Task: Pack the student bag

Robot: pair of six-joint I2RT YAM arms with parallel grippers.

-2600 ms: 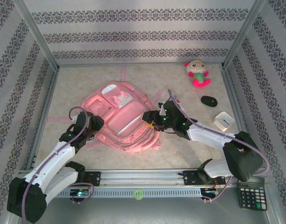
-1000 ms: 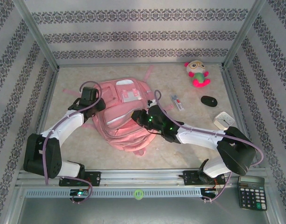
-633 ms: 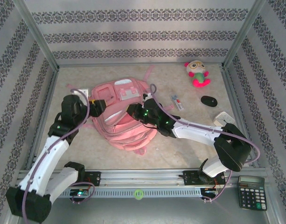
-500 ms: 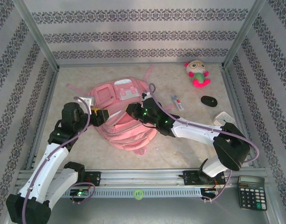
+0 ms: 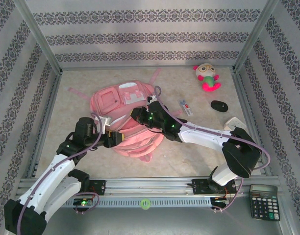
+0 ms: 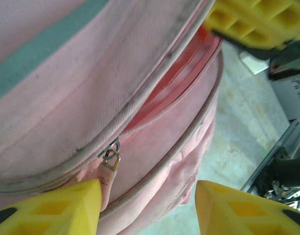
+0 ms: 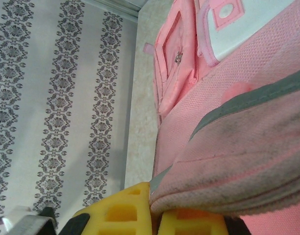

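Left hand (image 5: pixel 118 137) moved nearer; wrist view shows student bag (image 5: pixel 108 100) zip pull (image 6: pixel 111 159).

Left of and behind the large pink fabric backpack (image 5: pixel 121 105): bare beige tabletop (image 5: pixel 66 113), open up to the patterned walls. Near left: white left arm (image 5: pixel 62 165). Right: white right arm (image 5: pixel 204 137) lying across; beyond it a small flat white-and-red item (image 5: pixel 185 107), black oval mouse (image 5: pixel 219 105), white square clock (image 5: pixel 232 122). Far right: round plush toy (image 5: pixel 207 77).
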